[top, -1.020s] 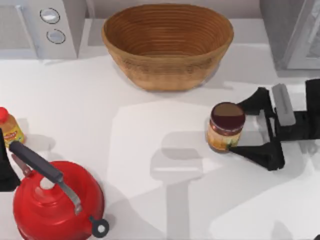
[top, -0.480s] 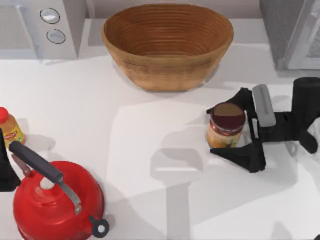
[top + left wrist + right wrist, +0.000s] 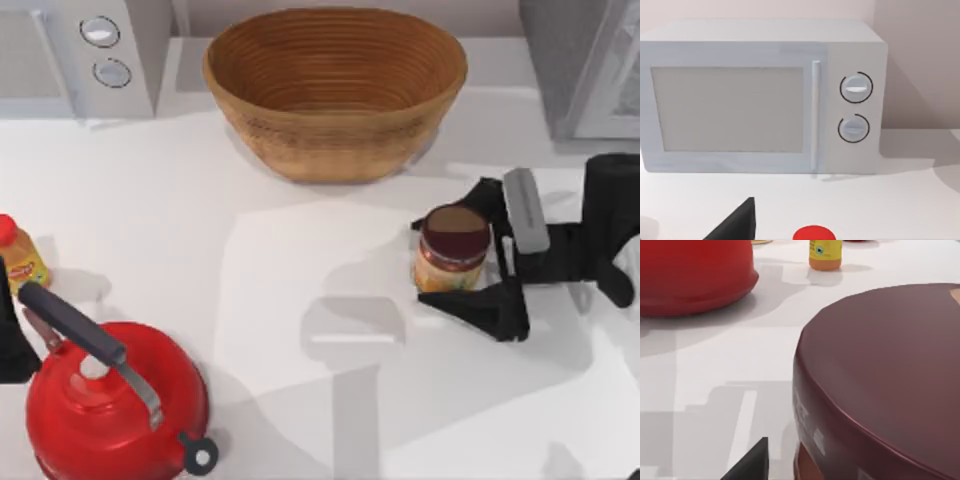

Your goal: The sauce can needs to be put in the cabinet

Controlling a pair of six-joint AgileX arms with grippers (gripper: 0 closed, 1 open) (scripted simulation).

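The sauce can [image 3: 453,250], short with a maroon top and an orange label, stands upright on the white table right of centre. My right gripper [image 3: 428,260] reaches in from the right edge and is open, with one black finger on each side of the can, close to its sides. In the right wrist view the can's maroon lid [image 3: 880,370] sits very near, beside one dark fingertip [image 3: 751,465]. The dark-grey cabinet [image 3: 560,60] with a lighter front panel stands at the back right corner. My left gripper [image 3: 8,335] is parked at the left edge.
A wicker basket [image 3: 335,150] sits at the back centre, just behind the can. A light-grey microwave [image 3: 130,50] is at the back left. A red kettle [image 3: 110,410] and an orange bottle [image 3: 20,258] occupy the front left.
My right gripper slid left from beside the can until its fingers straddled it. In the last half second it hardly moved. The can stayed put.
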